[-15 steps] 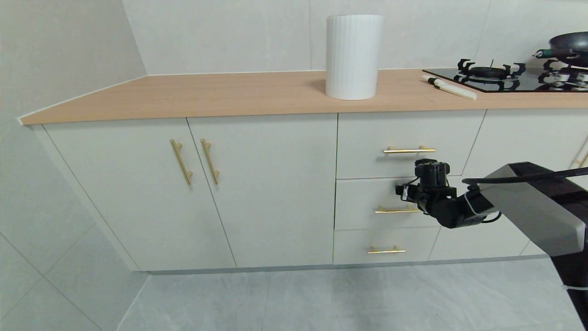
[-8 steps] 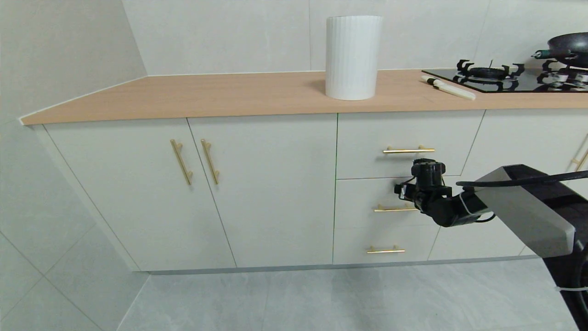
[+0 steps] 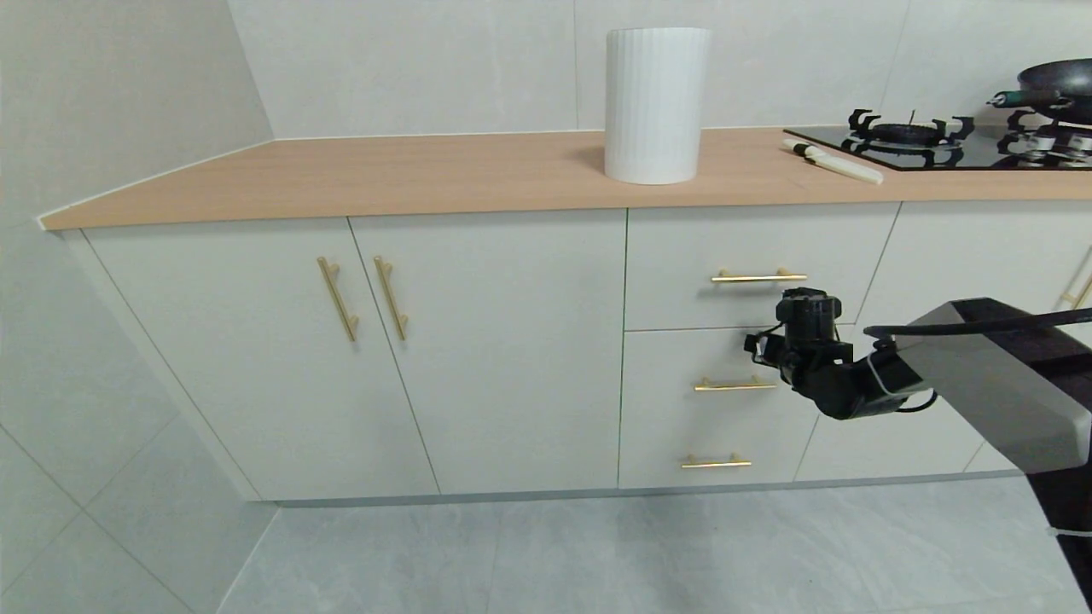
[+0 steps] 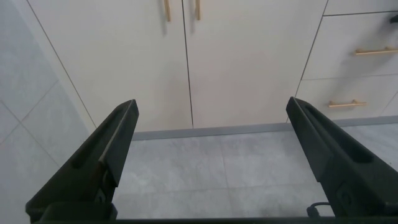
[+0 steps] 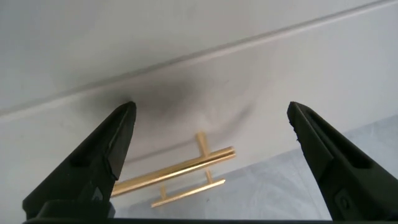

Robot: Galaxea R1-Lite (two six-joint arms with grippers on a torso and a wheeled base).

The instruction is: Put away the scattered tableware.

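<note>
L gripper (image 4: pixel 211 107): fingers spread wide, low over floor (image 4: pixel 205 174). White ribbed holder (image 3: pixel 655 104) on counter (image 3: pixel 426 175). R gripper (image 5: pixel 211 109), spread too, by mid drawer handle (image 3: pixel 735 386), nudged up/right vs 0.5 s ago. Knife (image 3: pixel 834 163) lies on counter beside hob (image 3: pixel 930 147).

The head camera looked forward and down from well back, taking in the wooden counter (image 3: pixel 426 175), the cabinet doors (image 3: pixel 478 358), the drawer stack (image 3: pixel 682 298) and the floor (image 3: pixel 597 554). The left wrist camera sat low and farther off, facing the foot of the cabinets between the spread fingers of the left gripper (image 4: pixel 211 107). It shared the door handles (image 4: pixel 166 7), the lower drawer handles (image 4: pixel 375 51) and the floor with the head view. The right wrist camera sat close to a drawer front (image 5: pixel 186 50), looking along it between the parted fingers of the right gripper (image 5: pixel 210 109) at a gold handle (image 5: pixel 174 169), a patch the head view also covered.
</note>
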